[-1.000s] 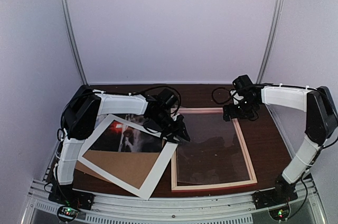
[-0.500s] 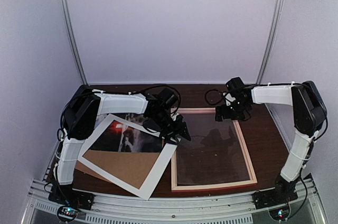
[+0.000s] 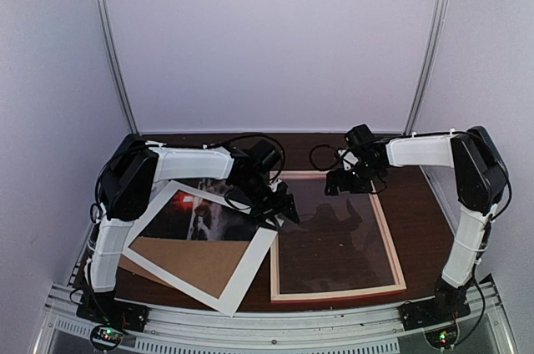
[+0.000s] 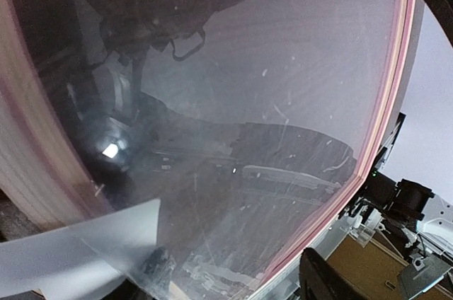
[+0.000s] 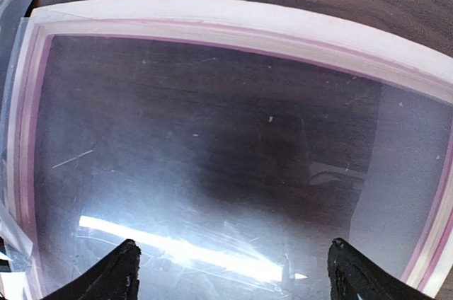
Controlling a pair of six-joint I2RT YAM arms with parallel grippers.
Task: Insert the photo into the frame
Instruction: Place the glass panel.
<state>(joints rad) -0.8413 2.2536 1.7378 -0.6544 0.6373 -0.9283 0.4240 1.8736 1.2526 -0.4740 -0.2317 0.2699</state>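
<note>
The right arm has swung inward since the earlier frame, so the right claw (image 3: 340, 184) now hangs over the far edge of the frame (image 3: 397, 264) rather than its far right corner. Its fingers (image 5: 126, 273) stand wide apart with nothing between them. The left claw (image 3: 284, 208) has hardly shifted but has spread its fingers (image 4: 322, 282). It is released above the frame's left rim and grasps nothing.

We see the frame lying flat on the right half of the dark wood-grain table (image 3: 421, 208), with the arms mirrored in its glass. The photo (image 3: 185, 216) lies to its left, outside the frame. It shows through the window of a white mat (image 3: 250, 269), and a brown board (image 3: 196, 260) covers its near part. The mat's right corner reaches the frame's left rim.

Pale lilac walls (image 3: 275, 45) close the table in on three sides. A metal pole (image 3: 113, 62) rises at each back corner, and a metal rail (image 3: 275, 326) runs along the near edge.
</note>
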